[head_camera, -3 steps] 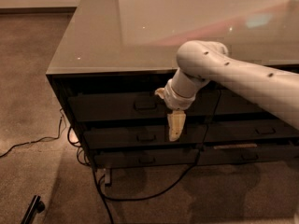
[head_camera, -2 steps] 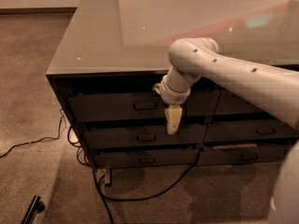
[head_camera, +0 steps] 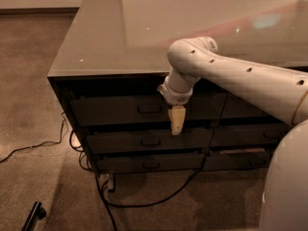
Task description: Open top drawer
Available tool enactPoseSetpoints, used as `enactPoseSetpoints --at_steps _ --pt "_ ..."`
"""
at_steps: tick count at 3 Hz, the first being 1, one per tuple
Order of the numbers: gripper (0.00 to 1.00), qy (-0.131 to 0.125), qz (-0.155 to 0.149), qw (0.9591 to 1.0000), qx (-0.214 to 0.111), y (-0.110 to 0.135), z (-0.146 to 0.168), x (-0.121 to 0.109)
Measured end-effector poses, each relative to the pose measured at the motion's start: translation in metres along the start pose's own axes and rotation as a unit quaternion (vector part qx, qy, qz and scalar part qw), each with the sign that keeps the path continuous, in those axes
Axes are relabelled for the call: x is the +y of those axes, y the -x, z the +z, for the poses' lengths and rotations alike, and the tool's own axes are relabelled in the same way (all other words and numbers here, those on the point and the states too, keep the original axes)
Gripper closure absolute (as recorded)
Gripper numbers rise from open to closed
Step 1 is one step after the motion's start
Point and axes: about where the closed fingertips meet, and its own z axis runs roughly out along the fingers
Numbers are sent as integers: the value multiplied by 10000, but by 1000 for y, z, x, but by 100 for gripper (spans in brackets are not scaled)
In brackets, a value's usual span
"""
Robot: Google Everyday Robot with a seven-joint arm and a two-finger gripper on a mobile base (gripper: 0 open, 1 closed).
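The top drawer (head_camera: 115,110) sits directly under the overhanging edge of the grey surface (head_camera: 96,47). It is the tallest of three stacked dark fronts at the left end of the cabinet. Its front lies flush with the fronts around it and no inner floor shows, so the drawer reads as fully closed. The opening itself has not started.

The small rectangular handle (head_camera: 150,109) at the centre of that front shows whole and uncovered. The end effector (head_camera: 176,120) hangs just to the right of the handle, pointing down. Its pale tip reaches lower than the handle, over the dark gap above the second drawer (head_camera: 144,141). It is not around the handle and appears to carry nothing. How far open it stands cannot be told from this angle. The white arm (head_camera: 231,76) comes in from the right of the handle, crossing above the surface edge and bending down at the wrist.

What seems done is the approach: the end effector is near the handle and at roughly its height. By my judgement, what remains is to shift left onto the handle, take hold of it, and pull the drawer outward. A cable (head_camera: 159,201) trails on the floor below the handle, well clear of it.
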Motion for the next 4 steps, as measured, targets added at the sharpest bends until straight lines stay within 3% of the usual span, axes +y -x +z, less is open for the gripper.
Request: enactPoseSetpoints --at_steps 1,2,3,4 --pt "0 18 -75 9999 -97 6 1 4" --pt "0 283 209 9991 -237 -10 25 8" --pt "0 384 556 9975 -198 -35 41 2" --pt "0 412 620 9971 -180 -38 42 1"
